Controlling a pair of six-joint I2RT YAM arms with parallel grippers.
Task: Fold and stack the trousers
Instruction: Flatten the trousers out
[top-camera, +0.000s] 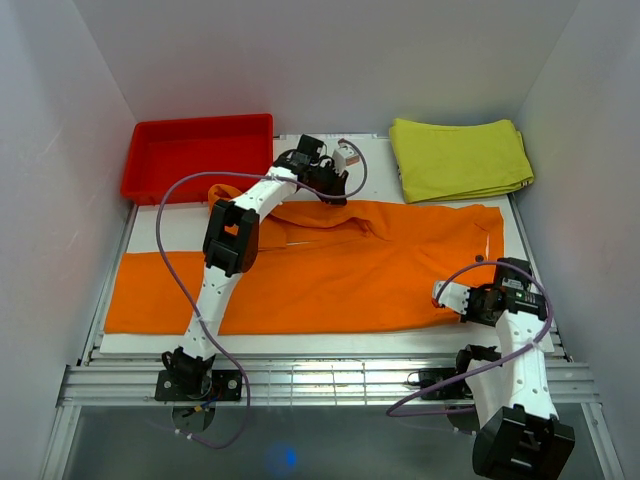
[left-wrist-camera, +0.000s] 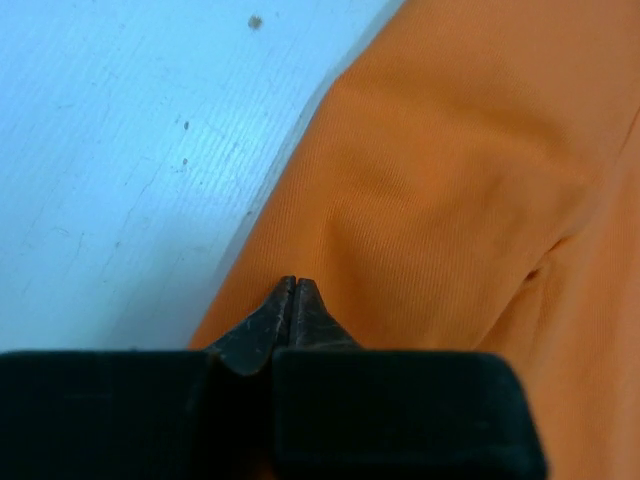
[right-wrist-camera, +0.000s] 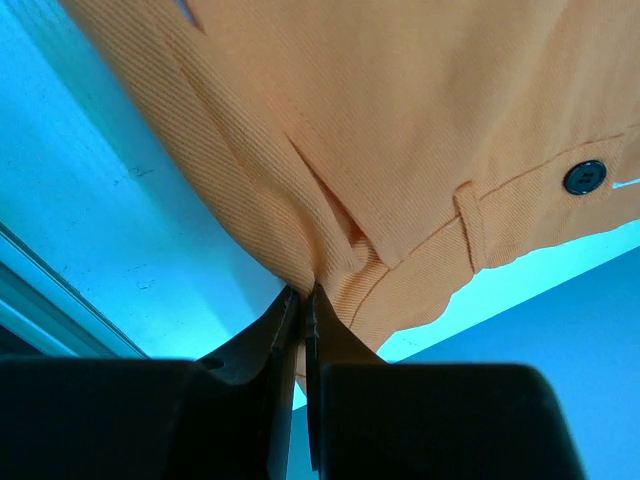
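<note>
Top view has the orange trousers (top-camera: 330, 275) spread flat across the white table (top-camera: 380, 185). Both wrist cams show the fine ribbed weave, but only the right one shows a belt loop (right-wrist-camera: 468, 225) and a dark round button (right-wrist-camera: 584, 177). The right gripper (right-wrist-camera: 305, 300) is pinched tight on the waistband corner and holds it off the table. The left gripper (left-wrist-camera: 291, 295) is closed on the far edge.

One camera looks down over the whole table (top-camera: 375, 175) from behind. Both wrist cameras sit close against the trousers (left-wrist-camera: 450, 200).

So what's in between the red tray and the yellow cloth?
In the top view, the left gripper sits between the red tray and the folded yellow-green cloth, over the white table, at the far edge of the orange trousers.
</note>
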